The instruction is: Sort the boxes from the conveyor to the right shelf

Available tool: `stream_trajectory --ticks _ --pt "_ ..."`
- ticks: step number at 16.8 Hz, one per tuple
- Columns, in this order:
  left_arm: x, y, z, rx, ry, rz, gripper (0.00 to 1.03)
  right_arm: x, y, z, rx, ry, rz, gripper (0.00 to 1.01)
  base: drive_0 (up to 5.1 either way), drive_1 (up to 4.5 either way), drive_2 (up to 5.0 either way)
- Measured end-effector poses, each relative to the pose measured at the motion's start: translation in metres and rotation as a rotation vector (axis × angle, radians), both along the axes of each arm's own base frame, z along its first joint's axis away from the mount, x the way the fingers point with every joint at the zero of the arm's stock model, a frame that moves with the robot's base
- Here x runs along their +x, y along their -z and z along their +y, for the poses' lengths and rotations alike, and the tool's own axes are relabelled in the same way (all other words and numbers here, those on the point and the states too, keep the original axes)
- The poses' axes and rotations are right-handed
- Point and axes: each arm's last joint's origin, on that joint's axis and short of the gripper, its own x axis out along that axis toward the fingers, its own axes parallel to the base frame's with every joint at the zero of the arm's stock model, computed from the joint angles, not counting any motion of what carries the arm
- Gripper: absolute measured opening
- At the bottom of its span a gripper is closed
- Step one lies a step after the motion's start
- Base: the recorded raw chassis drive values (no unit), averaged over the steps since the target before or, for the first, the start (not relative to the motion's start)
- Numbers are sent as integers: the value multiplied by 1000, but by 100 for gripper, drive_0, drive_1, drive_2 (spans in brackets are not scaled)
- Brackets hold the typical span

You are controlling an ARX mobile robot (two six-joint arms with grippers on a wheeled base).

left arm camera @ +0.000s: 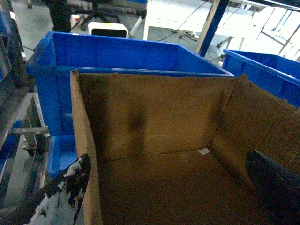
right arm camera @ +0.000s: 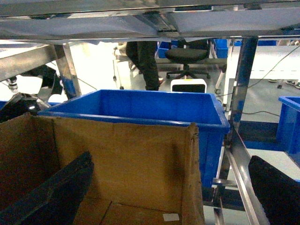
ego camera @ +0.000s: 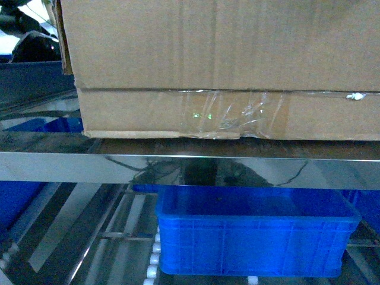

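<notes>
The shiny stainless-steel frame rack (ego camera: 190, 169) fills the lower head view, its mirror-like front rail running level across. Resting on or just above that rail is the large brown corrugated cardboard carton (ego camera: 225, 65), open side up, its taped bottom seam facing the head camera; its long axis appears to lie left to right along the rail. Behind it stands a blue plastic crate (right arm camera: 140, 110), and another sits on the tier below (ego camera: 255, 228).

The carton looks light and empty, with stiff yet crushable walls and ragged rims, so I judge the two end walls to be the best hold.

The left end effector (left arm camera: 168, 192) straddles the left wall, one worn finger (left arm camera: 65, 194) outside, one inside. The right end effector (right arm camera: 164, 194) straddles the right wall likewise. Whether either actually presses the cardboard, I cannot tell.
</notes>
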Motion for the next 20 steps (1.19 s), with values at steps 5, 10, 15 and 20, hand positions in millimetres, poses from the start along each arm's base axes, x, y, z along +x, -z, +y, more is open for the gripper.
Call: stream_trajectory --ticks 5,10,15,20 --pt "-30 -7 9 -14 -19 -81 98 -21 0 -3 -22 17 -55 98 0 0 0" --pt "-46 14 14 -6 -17 -55 98 -56 14 -5 -62 17 -150 98 0 0 0" --pt "-66 17 21 -4 -10 -140 98 -86 19 -9 -93 5 -264 98 0 0 0" --pt "-135 24 59 80 -141 -106 98 -132 2 -37 -109 4 -217 98 0 0 0"
